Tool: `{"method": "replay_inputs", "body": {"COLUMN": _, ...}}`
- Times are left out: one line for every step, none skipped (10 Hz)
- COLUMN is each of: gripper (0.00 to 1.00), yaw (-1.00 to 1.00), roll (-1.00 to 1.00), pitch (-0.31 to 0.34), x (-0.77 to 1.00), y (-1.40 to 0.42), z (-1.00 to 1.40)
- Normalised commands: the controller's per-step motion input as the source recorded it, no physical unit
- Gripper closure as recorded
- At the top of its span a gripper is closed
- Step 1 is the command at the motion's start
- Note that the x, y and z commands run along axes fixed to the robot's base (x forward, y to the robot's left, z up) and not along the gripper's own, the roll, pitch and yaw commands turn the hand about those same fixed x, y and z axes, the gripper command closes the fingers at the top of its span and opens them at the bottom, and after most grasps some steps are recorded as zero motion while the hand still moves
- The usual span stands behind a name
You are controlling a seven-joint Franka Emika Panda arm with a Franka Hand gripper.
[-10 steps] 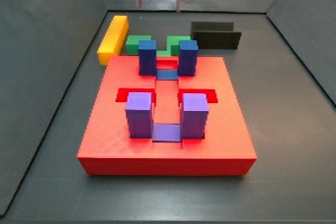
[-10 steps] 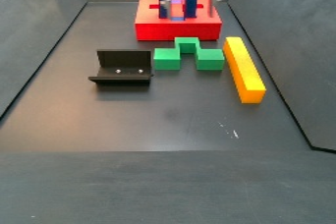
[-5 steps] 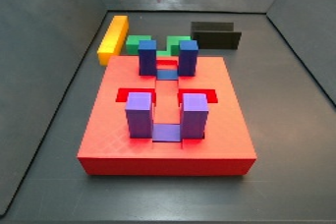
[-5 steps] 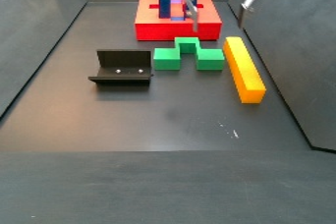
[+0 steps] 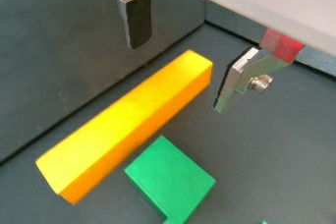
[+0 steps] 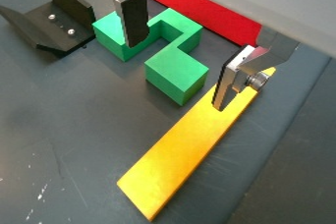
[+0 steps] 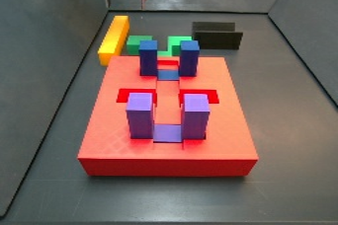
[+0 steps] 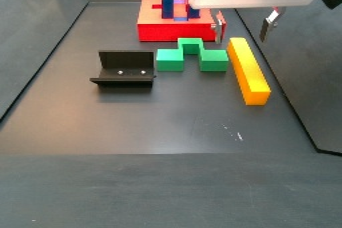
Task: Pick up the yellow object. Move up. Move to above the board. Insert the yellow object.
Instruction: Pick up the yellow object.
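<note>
My gripper hangs above the long, smooth yellow-orange bar, fingers spread wide and empty (one plate on each side of its far end). The bar lies flat on the grey floor beside the green notched block. Nothing is grasped yet; pickup, lift, transfer to the red slotted board and insertion all remain.

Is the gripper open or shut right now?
Open: in both wrist views the gripper fingers stand apart above the yellow object, touching nothing.
</note>
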Motion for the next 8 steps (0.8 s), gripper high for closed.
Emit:
{"method": "replay_inputs", "body": {"gripper": 0.00, "yaw": 0.00, "roll": 0.00, "pitch": -0.161, "x": 0.01, "y": -0.13, "z": -0.28}}
{"method": "replay_inputs", "body": {"gripper": 0.00, "yaw": 0.00, "roll": 0.03, "pitch": -0.044, "x": 0.01, "y": -0.07, "z": -0.18}}
{"method": "replay_inputs", "body": {"gripper": 0.00, "yaw": 0.00, "roll": 0.05, "pitch": -0.011, "x": 0.00, "y": -0.04, "z": -0.19}}
{"method": "replay_inputs", "body": {"gripper": 0.00, "yaw": -0.01, "roll": 0.06, "pitch": 0.000, "x": -0.17, "y": 0.00, "z": -0.19}}
{"method": "replay_inputs", "body": {"gripper": 0.00, "yaw": -0.13, "roll": 0.00, "pitch": 0.000, "x": -0.46, "y": 0.08, "z": -0.05}}
{"method": "replay_inputs", "body": {"gripper": 0.00, "yaw": -0.07, "roll": 0.00, "pitch": 0.000, "x": -0.35, "y": 0.00, "z": -0.15}}
{"method": "replay_inputs", "body": {"gripper": 0.00, "yaw": -0.04, "roll": 0.00, "pitch": -0.033, "x": -0.16, "y": -0.07, "z": -0.29}}
{"method": "replay_inputs", "body": {"gripper": 0.00, "yaw": 0.00, "roll": 0.01, "pitch": -0.036, "x": -0.05, "y": -0.11, "z": -0.24}}
